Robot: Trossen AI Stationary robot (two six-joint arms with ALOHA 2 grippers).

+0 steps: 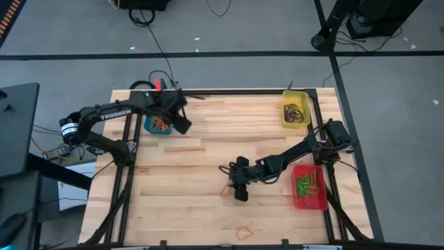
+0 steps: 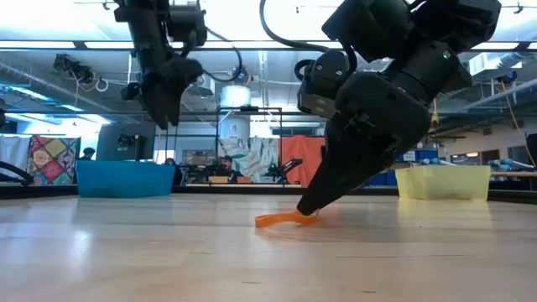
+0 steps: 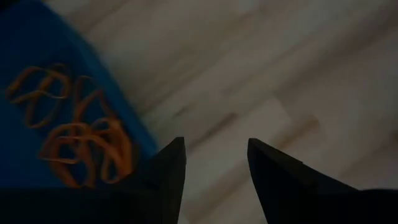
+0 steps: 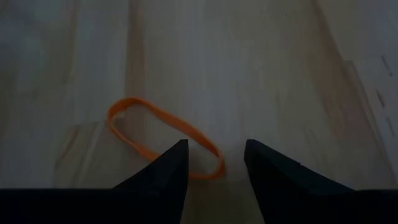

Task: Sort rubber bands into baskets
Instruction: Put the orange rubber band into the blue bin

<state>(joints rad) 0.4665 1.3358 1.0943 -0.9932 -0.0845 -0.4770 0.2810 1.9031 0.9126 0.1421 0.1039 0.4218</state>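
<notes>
Just ahead of the right gripper (image 4: 214,163), whose 2 fingers stand spread and empty, an orange rubber band (image 4: 163,135) lies flat; the robot should straddle its near edge, then pinch low.

The blue basket (image 3: 37,74) is cut off by the left wrist view's edges, its orange rubber bands (image 3: 81,146) blurred. In the high view, the yellow basket's (image 1: 285,117) dark contents (image 1: 296,111) are too small to tell apart. The orange rubber band (image 4: 165,137) passes partly behind the right gripper's fingers (image 4: 165,177).
</notes>
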